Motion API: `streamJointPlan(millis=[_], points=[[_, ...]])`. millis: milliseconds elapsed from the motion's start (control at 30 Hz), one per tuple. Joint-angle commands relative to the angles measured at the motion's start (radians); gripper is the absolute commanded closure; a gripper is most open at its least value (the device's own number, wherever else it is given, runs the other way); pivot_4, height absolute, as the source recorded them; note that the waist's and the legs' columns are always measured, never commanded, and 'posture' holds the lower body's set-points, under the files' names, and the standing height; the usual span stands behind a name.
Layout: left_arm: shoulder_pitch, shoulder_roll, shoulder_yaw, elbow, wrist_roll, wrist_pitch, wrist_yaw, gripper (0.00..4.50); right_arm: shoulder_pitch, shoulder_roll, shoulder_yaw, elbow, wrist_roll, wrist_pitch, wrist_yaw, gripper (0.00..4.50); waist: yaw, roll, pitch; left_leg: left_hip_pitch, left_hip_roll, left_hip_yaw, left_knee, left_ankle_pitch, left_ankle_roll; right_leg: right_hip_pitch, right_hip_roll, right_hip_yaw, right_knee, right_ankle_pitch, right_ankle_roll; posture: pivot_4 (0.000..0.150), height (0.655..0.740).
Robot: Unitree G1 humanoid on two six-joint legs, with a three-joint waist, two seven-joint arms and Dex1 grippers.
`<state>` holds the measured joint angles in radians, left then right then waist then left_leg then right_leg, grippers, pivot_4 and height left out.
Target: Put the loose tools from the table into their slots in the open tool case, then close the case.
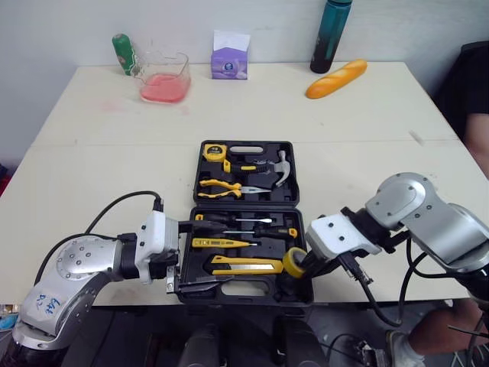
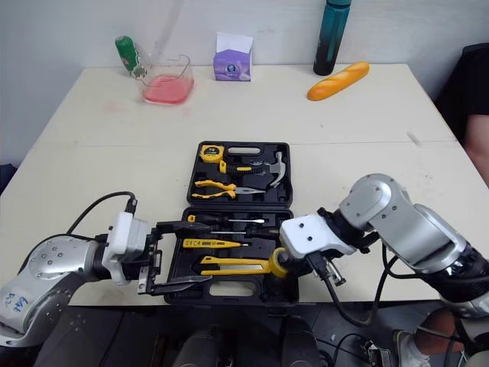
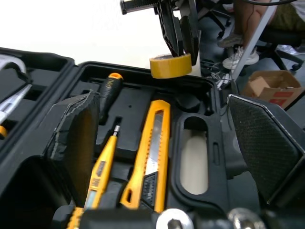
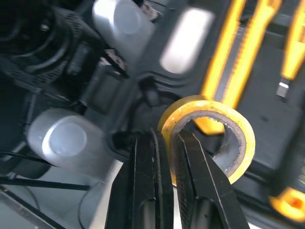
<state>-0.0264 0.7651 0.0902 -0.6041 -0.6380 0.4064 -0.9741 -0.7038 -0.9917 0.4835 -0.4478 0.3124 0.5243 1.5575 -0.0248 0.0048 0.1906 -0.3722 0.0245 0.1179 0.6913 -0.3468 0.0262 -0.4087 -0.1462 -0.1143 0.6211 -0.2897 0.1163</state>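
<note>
The black tool case lies open at the table's front edge. Its far half holds a tape measure, pliers and a hammer. The near half holds screwdrivers, a yellow tester and a yellow utility knife. My right gripper is shut on the rim of a yellow tape roll, held just above the near half's front right corner. My left gripper stands open over the front left of the near half, one finger above the tray, the other finger above its front strip.
Along the table's back edge stand a green bottle, a clear container of pink liquid, a purple tissue box, a dark teal bottle and a bread loaf. A person sits at the right.
</note>
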Motion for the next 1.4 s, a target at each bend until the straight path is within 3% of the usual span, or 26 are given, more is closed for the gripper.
streamJointPlan(millis=[33, 400, 567, 1167, 1400], points=[[-0.002, 0.010, 0.007, -0.038, 0.004, -0.004, 0.010, 0.00, -0.031, -0.002, 0.034, -0.053, 0.044, 0.028, 0.057, 4.45, 0.000, 0.000, 0.000, 0.000, 0.000, 0.000, 0.000, 0.000, 0.000, 0.000, 0.000, 0.000, 0.000, 0.000, 0.000, 0.150, 0.7400], [0.010, 0.026, 0.026, -0.062, -0.014, 0.030, 0.027, 0.00, -0.020, 0.017, 0.108, 0.003, -0.035, -0.028, 0.056, 4.45, 0.000, 0.000, 0.000, 0.000, 0.000, 0.000, 0.000, 0.000, 0.000, 0.000, 0.000, 0.000, 0.000, 0.000, 0.000, 0.150, 0.7400], [0.016, 0.032, 0.044, -0.070, -0.020, 0.042, 0.044, 0.00, -0.037, 0.022, 0.156, 0.065, -0.137, -0.076, 0.055, 4.45, 0.000, 0.000, 0.000, 0.000, 0.000, 0.000, 0.000, 0.000, 0.000, 0.000, 0.000, 0.000, 0.000, 0.000, 0.000, 0.150, 0.7400], [0.033, 0.032, 0.062, -0.080, -0.019, 0.050, 0.059, 0.00, -0.088, -0.055, 0.256, -0.007, -0.066, -0.028, 0.057, 4.45, 0.004, -0.001, -0.001, 0.000, -0.001, -0.001, 0.000, -0.001, 0.000, 0.000, -0.002, -0.001, -0.001, 0.000, -0.001, 0.150, 0.7400], [0.049, 0.028, 0.068, -0.090, -0.017, 0.050, 0.070, 0.00, -0.063, -0.011, 0.261, 0.054, -0.150, -0.083, 0.057, 4.45, 0.000, -0.004, -0.003, 0.000, 0.000, -0.001, 0.000, -0.001, 0.000, 0.000, -0.001, -0.001, -0.001, 0.000, -0.001, 0.150, 0.7400]])
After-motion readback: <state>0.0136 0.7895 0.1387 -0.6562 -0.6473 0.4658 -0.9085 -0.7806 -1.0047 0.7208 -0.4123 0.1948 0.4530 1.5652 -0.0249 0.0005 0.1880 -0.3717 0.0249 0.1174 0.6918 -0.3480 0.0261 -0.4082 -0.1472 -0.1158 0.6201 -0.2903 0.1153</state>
